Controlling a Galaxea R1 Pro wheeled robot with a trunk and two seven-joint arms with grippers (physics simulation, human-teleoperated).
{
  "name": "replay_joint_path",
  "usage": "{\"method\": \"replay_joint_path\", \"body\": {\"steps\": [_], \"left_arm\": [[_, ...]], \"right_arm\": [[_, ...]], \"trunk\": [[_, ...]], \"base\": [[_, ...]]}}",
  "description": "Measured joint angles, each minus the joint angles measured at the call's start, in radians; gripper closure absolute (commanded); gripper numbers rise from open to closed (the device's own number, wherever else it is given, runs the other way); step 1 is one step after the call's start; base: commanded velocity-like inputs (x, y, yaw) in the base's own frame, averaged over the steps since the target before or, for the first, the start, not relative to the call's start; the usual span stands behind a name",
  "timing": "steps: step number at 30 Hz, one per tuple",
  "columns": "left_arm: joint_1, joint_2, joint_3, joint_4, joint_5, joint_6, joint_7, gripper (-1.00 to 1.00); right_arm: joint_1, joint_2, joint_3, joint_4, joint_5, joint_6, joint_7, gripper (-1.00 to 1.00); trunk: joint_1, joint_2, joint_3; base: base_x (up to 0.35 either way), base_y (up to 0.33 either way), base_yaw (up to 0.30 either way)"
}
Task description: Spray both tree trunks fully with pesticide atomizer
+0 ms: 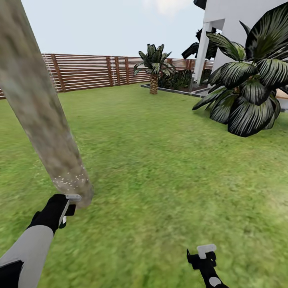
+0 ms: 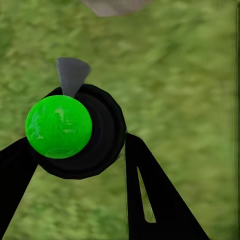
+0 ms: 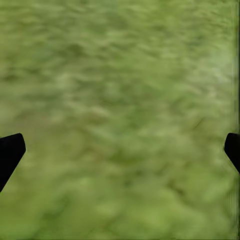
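Your left tool (image 1: 67, 208) grips the atomizer (image 2: 75, 131); the trunk (image 1: 44, 120) rises just ahead, leaning up-left. Right tool (image 3: 120, 150) open, farther off.

My left arm reaches forward and low, grey forearm leading into a black wrist, its left gripper (image 2: 80, 145) closed around the atomizer (image 2: 59, 126). My right gripper (image 3: 120, 150) hangs lower, fingers (image 3: 10, 152) spread wide, holding nothing.
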Motion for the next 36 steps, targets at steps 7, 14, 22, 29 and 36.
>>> {"method": "replay_joint_path", "body": {"steps": [7,14,22,29,36], "left_arm": [[0.036,0.000,0.001,0.000,0.005,-0.021,0.000,1.00],[0.043,-0.010,-0.001,0.000,0.007,-0.084,0.001,1.00],[0.043,-0.011,0.001,0.001,0.006,-0.086,0.001,1.00],[0.044,-0.011,0.002,-0.004,0.006,-0.086,0.001,1.00],[0.072,-0.004,0.003,-0.001,0.008,-0.094,-0.012,1.00]], "right_arm": [[0.000,0.000,0.000,0.000,0.001,0.000,0.000,-1.00],[0.000,0.000,0.000,0.000,0.001,0.000,0.000,-1.00],[0.000,0.000,0.000,0.000,0.001,0.000,0.000,-1.00],[0.000,0.000,0.000,0.000,0.000,0.000,0.000,-1.00],[0.000,0.000,0.000,-0.002,0.000,0.000,-0.001,-1.00]], "trunk": [[0.000,0.000,0.000],[0.000,0.000,0.000],[0.000,0.000,0.000],[0.000,0.000,0.000],[0.001,0.000,0.000]], "base": [[0.180,-0.238,0.249],[0.156,-0.244,0.276],[0.173,-0.241,0.118],[0.138,-0.243,0.001],[-0.196,-0.178,0.000]]}}
